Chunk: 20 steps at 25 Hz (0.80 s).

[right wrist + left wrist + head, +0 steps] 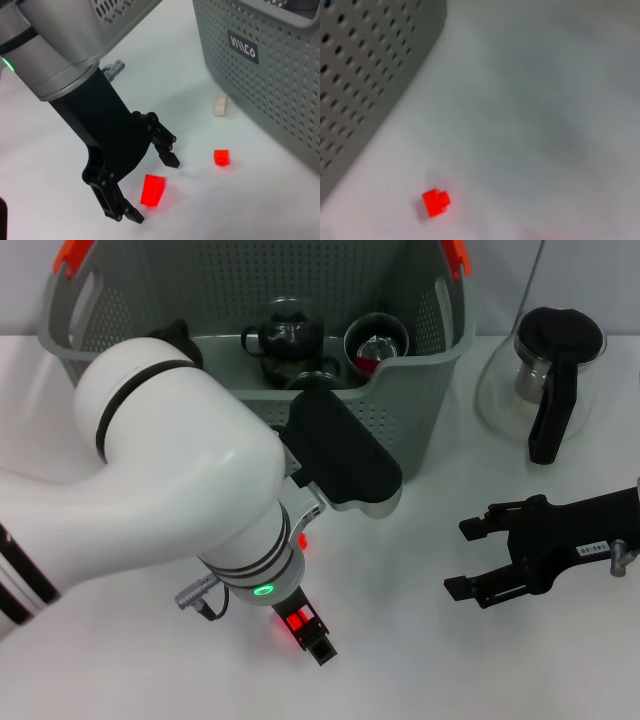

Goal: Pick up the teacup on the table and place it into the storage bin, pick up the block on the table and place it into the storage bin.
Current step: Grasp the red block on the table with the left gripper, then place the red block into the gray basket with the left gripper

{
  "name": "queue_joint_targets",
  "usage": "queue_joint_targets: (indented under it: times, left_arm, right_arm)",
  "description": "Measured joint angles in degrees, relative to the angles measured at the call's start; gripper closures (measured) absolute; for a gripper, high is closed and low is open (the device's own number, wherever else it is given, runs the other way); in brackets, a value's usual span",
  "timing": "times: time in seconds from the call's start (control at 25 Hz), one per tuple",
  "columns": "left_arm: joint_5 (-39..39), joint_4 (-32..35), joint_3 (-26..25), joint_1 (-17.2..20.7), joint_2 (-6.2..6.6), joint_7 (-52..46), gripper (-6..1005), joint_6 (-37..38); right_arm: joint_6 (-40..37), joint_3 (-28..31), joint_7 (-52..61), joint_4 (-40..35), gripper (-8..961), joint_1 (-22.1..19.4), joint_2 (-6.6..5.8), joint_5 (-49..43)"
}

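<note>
**Inspector A:** Where is the block lying?

**Inspector B:** One larger red block (153,190) is sitting on the white desk (60,150), between the spread fingers of the left gripper (150,187); I cannot tell whether they are touching it. In the head view the left arm is covering most of it, leaving only a red glimmer.

**Inspector A:** Other loose pieces?

**Inspector B:** Two. A small red stud block (221,157) is lying just beside, toward the storage bin (270,75), and a small cream piece (219,105) is resting near the bin's wall. The left wrist view is showing only the small red one (436,201).

**Inspector A:** The teacup?

**Inspector B:** Dark vessels are sitting inside the bin (420,390): a black teapot (286,335) and a dark cup (376,342). The arm is hiding the bin's near left portion.

**Inspector A:** The other arm?

**Inspector B:** The right gripper (465,558) is hovering open, well apart on open desk. One glass carafe (540,370) is standing beside the bin's right wall.
</note>
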Motion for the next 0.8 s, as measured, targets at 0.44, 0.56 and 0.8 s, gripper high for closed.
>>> queue_joint_targets:
  times: [0.44, 0.56, 0.8]
  left_arm:
    - [0.1, -1.8, 0.2, -0.9, 0.0, 0.0, 238, -0.5]
    - [0.1, -1.9, 0.3, -1.0, 0.0, 0.0, 329, -0.6]
    - [0.0, -2.0, 0.2, -1.5, 0.0, 0.0, 490, -0.1]
  right_arm:
    - [0.2, 0.0, 0.0, 0.0, 7, 0.0, 0.0, 0.0]
    - [0.4, 0.0, 0.0, 0.0, 6, 0.0, 0.0, 0.0]
    - [0.7, 0.0, 0.0, 0.1, 6, 0.0, -0.07, 0.0]
